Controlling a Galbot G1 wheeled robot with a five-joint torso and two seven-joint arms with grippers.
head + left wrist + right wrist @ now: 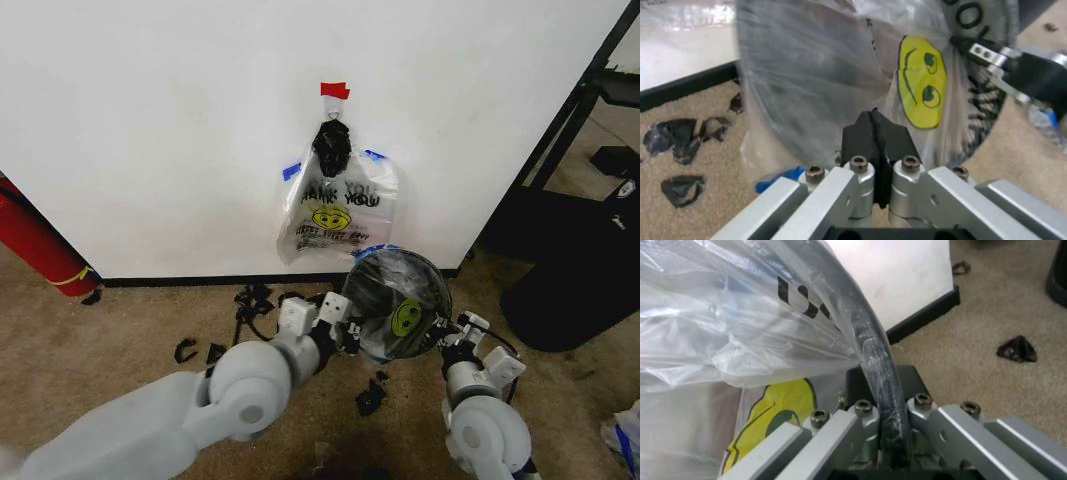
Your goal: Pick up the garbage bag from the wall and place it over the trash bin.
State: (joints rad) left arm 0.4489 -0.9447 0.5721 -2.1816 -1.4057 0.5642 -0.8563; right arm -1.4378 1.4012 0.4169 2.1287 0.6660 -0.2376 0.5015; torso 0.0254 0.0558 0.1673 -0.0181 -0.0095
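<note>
Garbage bag (pixel 400 310) already draped over trash bin (pixel 372 345), lower centre. Left gripper (pixel 875 131) shut over the bag-covered opening; right gripper (pixel 883 390) clamped on bag-covered rim. Pushing the bag down into the bin, then release, remains.

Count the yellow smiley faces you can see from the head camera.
2: one on the bags hanging on the wall, one on the garbage bag stretched over the trash bin. Others may be hidden.

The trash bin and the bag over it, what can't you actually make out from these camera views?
- Trash bin: head view, its lower body sits behind the rim, the garbage bag and both grippers.
- Left gripper: left wrist view, whether its shut fingertips pinch film is unclear.
- Right gripper: right wrist view, fingertips hidden behind the dark rim it clamps.
- Bag's print: both wrist views, cut off and crumpled.
</note>
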